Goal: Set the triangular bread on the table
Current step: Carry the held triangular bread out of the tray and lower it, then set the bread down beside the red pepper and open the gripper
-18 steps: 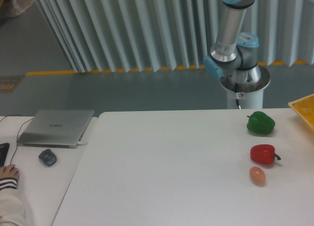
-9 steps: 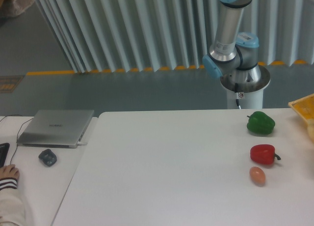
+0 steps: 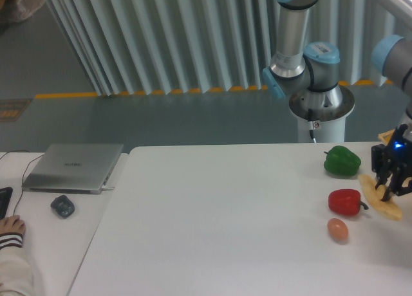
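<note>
At three o'clock on the white table (image 3: 212, 231) the gripper (image 3: 391, 188) hangs low, jaws clamped on the triangular bread (image 3: 381, 199), a pale golden wedge tilted just above the tabletop. Close at its nine o'clock lies the red pepper (image 3: 345, 201), with the green pepper (image 3: 342, 161) beyond at eleven and the tan egg (image 3: 337, 230) nearer at eight. Far over at nine o'clock sit a closed laptop (image 3: 74, 167), its lid lettering too small to read, a dark mouse (image 3: 62, 206) and someone's hand (image 3: 11, 226).
</note>
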Controlling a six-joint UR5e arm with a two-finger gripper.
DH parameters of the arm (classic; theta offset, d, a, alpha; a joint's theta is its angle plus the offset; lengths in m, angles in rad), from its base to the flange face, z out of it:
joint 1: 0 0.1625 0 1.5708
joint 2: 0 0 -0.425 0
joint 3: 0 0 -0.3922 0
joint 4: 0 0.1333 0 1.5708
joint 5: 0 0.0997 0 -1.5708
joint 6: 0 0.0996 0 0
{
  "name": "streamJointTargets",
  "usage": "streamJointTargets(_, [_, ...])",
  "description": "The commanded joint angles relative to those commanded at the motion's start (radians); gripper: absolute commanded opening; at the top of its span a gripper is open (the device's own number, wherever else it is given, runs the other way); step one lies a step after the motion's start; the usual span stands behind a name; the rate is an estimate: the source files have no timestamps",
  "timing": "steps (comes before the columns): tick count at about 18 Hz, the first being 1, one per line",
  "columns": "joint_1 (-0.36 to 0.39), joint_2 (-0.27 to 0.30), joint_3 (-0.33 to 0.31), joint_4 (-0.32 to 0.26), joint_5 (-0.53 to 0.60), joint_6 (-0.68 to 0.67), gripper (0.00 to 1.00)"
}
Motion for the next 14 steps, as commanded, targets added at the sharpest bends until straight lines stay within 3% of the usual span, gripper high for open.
streamJointTargets(4, [-0.083, -0.029, -0.037, 0.124, 0.25, -0.006, 0.31])
streamJointTargets(7, [-0.091, -0.041, -0.037, 0.137, 0.263, -0.026, 0.33])
streamJointTargets(10, [-0.092, -0.052, -0.064, 0.204, 0.263, -0.028, 0.34])
streamJointTargets(14, [-0.095, -0.066, -0.078, 0.198, 0.266, -0.024, 0.34])
